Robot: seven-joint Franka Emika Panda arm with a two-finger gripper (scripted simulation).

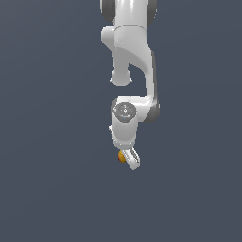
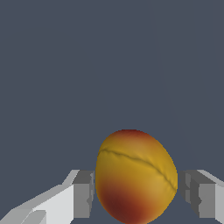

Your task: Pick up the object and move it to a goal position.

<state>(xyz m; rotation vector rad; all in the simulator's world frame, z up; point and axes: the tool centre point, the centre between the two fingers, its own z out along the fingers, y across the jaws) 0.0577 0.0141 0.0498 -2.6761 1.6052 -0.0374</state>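
Currently, wrist view, read across: one grey finger pad (image 2: 83, 194) on a white finger, then the peach-like fruit (image 2: 135, 177), then the second grey pad on the other side. The fruit sits between the two pads. Its skin is yellow-orange, with a red blush near the top and a deeper red patch low down; a dark crease runs across the upper half. The first pad looks to be touching the fruit's side. A thin strip of background shows between the fruit and the second pad, so contact there is unclear. Whether the jaws are clamped on the fruit or only bracketing it, I cannot tell.

Exterior view: the white Panda arm (image 1: 134, 52) hangs down from the top edge over a plain dark blue-grey ground (image 1: 47, 189). The gripper (image 1: 126, 158) points downward at the arm's lower end. The fruit shows as a small orange spot at the fingers, on the exterior view's left of the visible white finger. Whether the fruit rests on the ground or is off it cannot be read.
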